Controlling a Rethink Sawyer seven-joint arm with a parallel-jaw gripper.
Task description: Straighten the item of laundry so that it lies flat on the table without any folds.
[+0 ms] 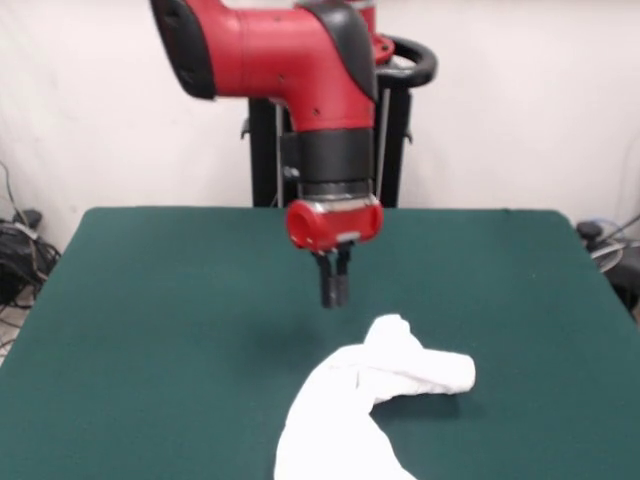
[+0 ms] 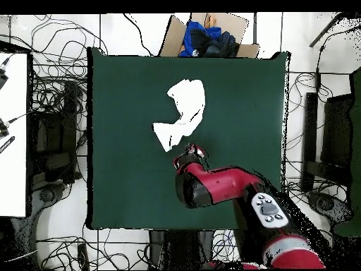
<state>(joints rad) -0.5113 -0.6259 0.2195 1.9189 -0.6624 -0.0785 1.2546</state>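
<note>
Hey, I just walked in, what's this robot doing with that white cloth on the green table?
The red Sawyer arm has its gripper above the green table, jaws close together and holding nothing. The white T-shirt lies crumpled and rolled on itself just beside and below the gripper, untouched. No print is visible. Nothing has been flattened yet.

You see the item of laundry [image 1: 372, 400] plain white all over, no print showing in either view. The table [image 1: 150, 330] under it is dark matte green. The arm [image 1: 290, 55] at the top of the front frame is red with black joints; its gripper [image 1: 333, 290] is black under a red collar.
</note>
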